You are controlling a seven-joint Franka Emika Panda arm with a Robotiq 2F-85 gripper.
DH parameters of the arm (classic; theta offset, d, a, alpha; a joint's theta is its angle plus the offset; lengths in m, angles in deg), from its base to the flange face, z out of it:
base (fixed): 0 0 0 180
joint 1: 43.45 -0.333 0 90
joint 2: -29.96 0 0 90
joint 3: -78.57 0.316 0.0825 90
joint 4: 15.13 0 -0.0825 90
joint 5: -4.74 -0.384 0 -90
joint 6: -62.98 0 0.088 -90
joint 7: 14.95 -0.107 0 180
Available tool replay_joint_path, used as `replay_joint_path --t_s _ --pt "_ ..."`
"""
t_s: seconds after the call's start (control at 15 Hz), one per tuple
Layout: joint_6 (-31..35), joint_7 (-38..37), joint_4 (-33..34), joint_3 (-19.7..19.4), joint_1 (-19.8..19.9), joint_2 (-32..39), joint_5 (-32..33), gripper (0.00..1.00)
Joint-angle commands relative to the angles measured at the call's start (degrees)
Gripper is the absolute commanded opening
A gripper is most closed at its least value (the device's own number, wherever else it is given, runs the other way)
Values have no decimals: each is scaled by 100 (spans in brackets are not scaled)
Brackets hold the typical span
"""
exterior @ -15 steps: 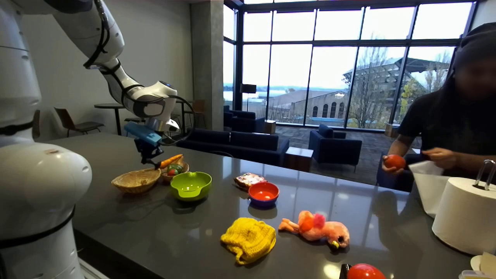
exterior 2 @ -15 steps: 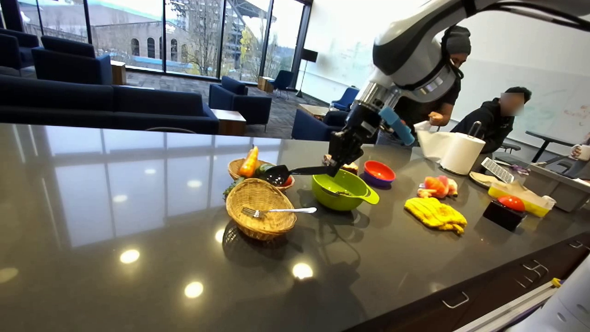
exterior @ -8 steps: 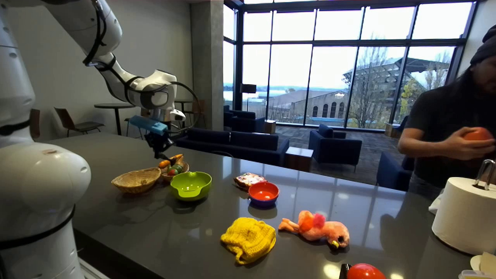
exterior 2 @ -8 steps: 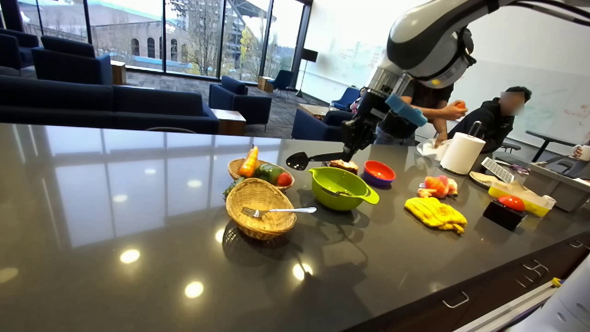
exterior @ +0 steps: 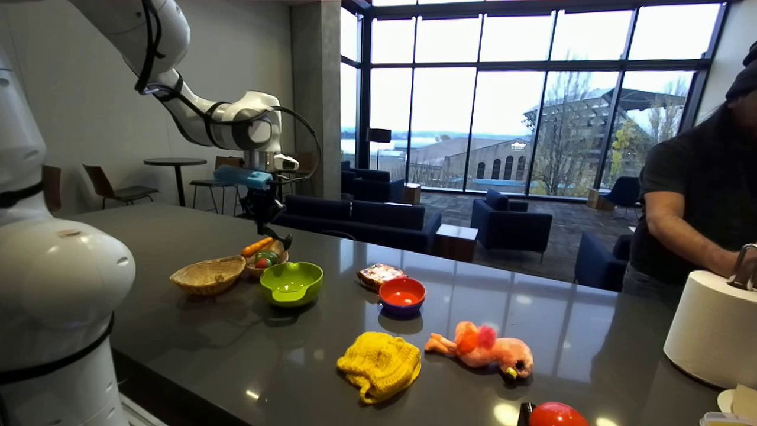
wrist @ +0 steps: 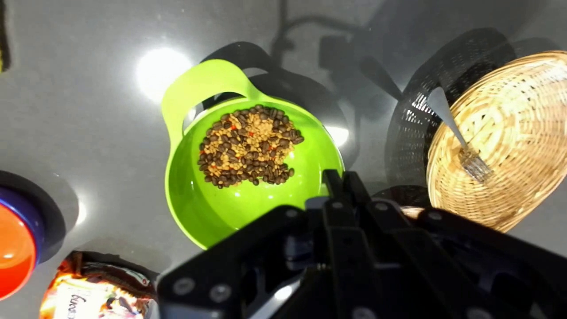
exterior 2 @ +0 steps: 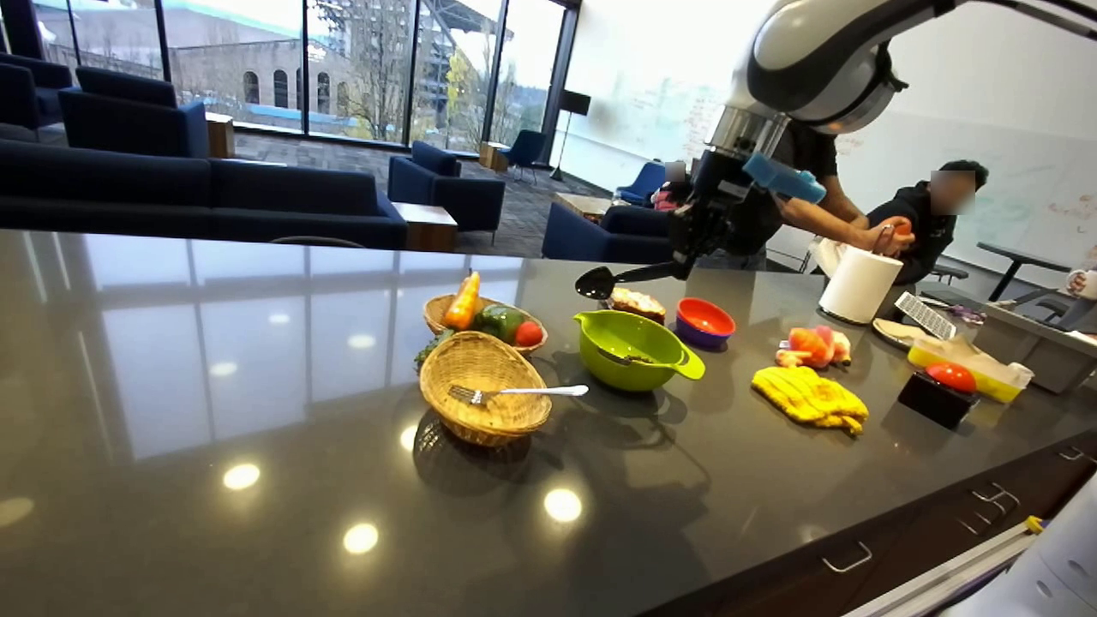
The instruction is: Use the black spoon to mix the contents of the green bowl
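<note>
My gripper (exterior 2: 686,255) is shut on the handle end of the black spoon (exterior 2: 595,283). It holds the spoon roughly level in the air, with the spoon's head pointing away from the fingers. In an exterior view the gripper (exterior: 263,229) and spoon (exterior: 282,238) are above and behind the green bowl (exterior: 291,289). The green bowl (exterior 2: 630,373) stands upright on the counter. In the wrist view the green bowl (wrist: 266,199) holds dark beans and tan grains (wrist: 248,146) spread toward its handle side. The fingertips (wrist: 341,175) overlap the bowl's edge there, and the spoon is mostly hidden.
A wicker basket (exterior 2: 480,411) with a fork (exterior 2: 523,392) stands beside the bowl. A smaller basket with vegetables (exterior 2: 497,324) is behind it. A red bowl (exterior 2: 705,319), a snack packet (exterior 2: 638,303), a yellow knit cloth (exterior 2: 810,398) and a plush toy (exterior 2: 818,346) lie along the counter.
My gripper has risen and carried the spoon away from over the vegetable basket to behind and above the green bowl. The spoon stays held. A person in the background has moved.
</note>
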Motion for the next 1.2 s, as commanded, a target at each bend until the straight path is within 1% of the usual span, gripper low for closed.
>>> replay_joint_path --t_s 0.0,0.53,1.13 --pt "-526 -178 146 -65 82 -87 300 1" --pt "-1022 -527 322 -115 234 208 1040 1" --pt "-1475 -393 698 -152 212 940 1216 1"
